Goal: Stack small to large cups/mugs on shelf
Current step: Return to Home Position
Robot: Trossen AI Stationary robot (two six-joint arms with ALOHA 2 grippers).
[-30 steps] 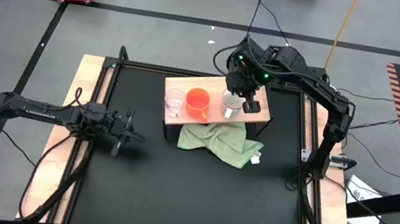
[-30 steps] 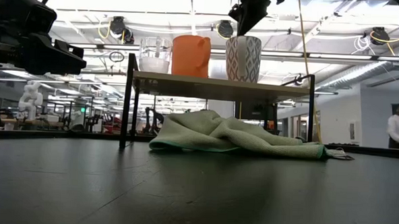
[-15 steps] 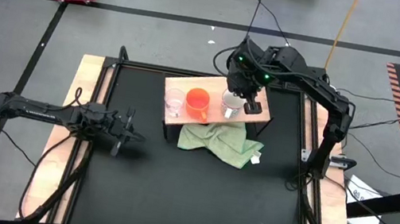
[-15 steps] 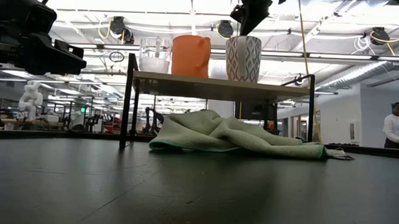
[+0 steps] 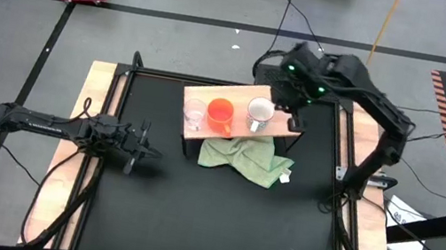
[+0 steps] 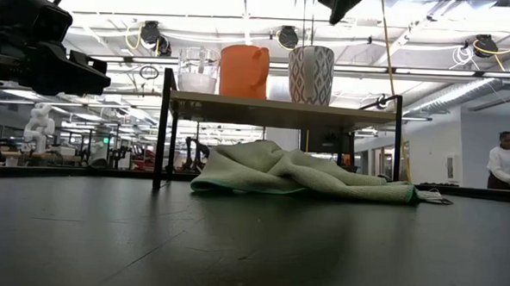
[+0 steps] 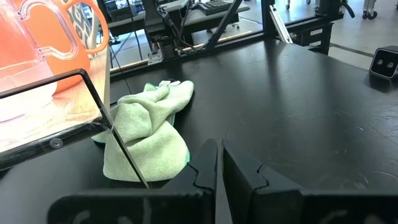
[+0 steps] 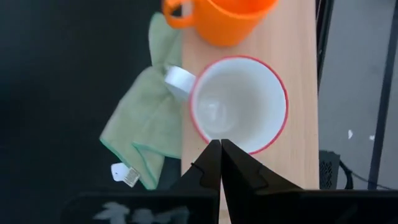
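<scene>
On the tan shelf board (image 5: pixel 209 98) three vessels stand in a row on their bases: a clear glass cup (image 5: pixel 194 115), an orange mug (image 5: pixel 220 114) and a white patterned mug (image 5: pixel 259 113). They also show in the low view: the glass (image 6: pixel 197 70), the orange mug (image 6: pixel 243 71) and the white mug (image 6: pixel 311 75). My right gripper (image 8: pixel 219 148) is shut and empty. It hangs above the shelf's right part, beside the white mug's red rim (image 8: pixel 239 104), and shows at the top of the low view (image 6: pixel 341 2). My left gripper (image 5: pixel 143 150) is shut and empty, low over the table's left part.
The board rests on a black metal frame (image 6: pixel 164 130) raised above the black table. A crumpled green cloth (image 5: pixel 246 159) lies under and in front of the shelf. A person (image 6: pixel 506 163) stands far off in the room at the right.
My right gripper has risen from just above the white mug's rim and gone toward the table's right edge. The white mug stays upright on the shelf where it was.
</scene>
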